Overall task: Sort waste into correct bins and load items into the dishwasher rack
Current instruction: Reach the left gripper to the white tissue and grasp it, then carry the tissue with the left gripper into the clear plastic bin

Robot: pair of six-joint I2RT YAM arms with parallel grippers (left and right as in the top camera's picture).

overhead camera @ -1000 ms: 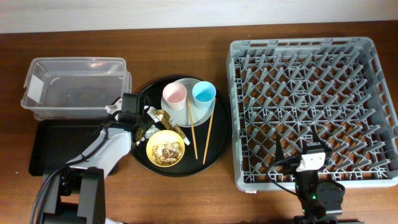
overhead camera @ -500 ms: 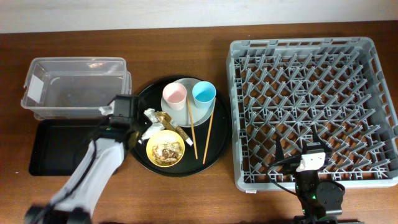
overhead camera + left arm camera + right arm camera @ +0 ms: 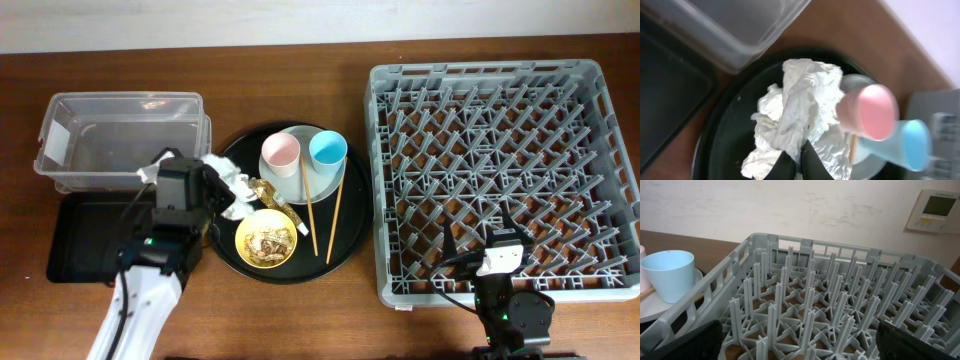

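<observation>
My left gripper point(image 3: 215, 190) is shut on the crumpled white napkin point(image 3: 229, 181) and holds it above the left rim of the round black tray; the left wrist view shows the fingertips point(image 3: 799, 161) pinching the napkin point(image 3: 800, 107). The gold foil wrapper point(image 3: 271, 193) lies beside the yellow bowl point(image 3: 266, 240), which holds food scraps. The pink cup point(image 3: 281, 153) and blue cup point(image 3: 327, 150) stand on the plate point(image 3: 297, 186), with the chopsticks point(image 3: 309, 207) beside them. The clear box point(image 3: 120, 140) and flat black tray point(image 3: 85, 235) are to the left. My right gripper point(image 3: 480, 237) is open over the front of the rack point(image 3: 500, 110).
The big round black tray point(image 3: 352, 215) carries the dishes between the bins and the rack. The right wrist view shows rack pegs point(image 3: 815, 305) between my open fingers and the blue cup point(image 3: 670, 275) beyond the rack's left wall.
My left gripper has lifted the napkin off the round tray and carried it left, nearer the clear box. The right arm has not moved.
</observation>
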